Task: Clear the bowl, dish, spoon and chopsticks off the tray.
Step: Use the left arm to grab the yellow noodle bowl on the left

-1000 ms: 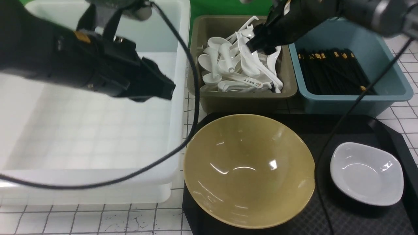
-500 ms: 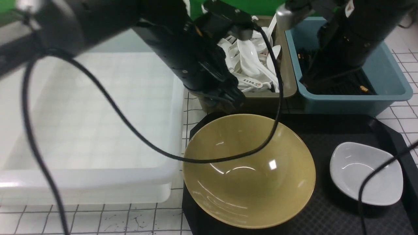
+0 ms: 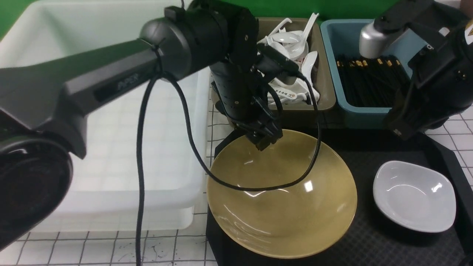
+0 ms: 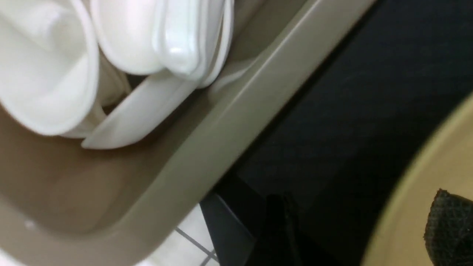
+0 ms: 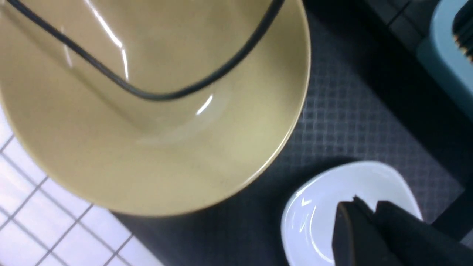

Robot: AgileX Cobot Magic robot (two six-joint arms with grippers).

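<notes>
- Left gripper (image 3: 264,141), fingers spread astride the far rim of the bowl (image 3: 281,214) on the tray (image 3: 369,236): a shallow bite on the glossy flare could slip.
- Its cable (image 3: 258,189) droops across the bowl and may snag during a lift.
- Right gripper (image 5: 364,221), fingers pressed together and empty, hangs over the dish (image 3: 414,195) at the tray's right. Unopened, it would only knock the dish.

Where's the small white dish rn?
Front view, right side: the dish sits on the tray, right of the bowl, not touching it.
</notes>
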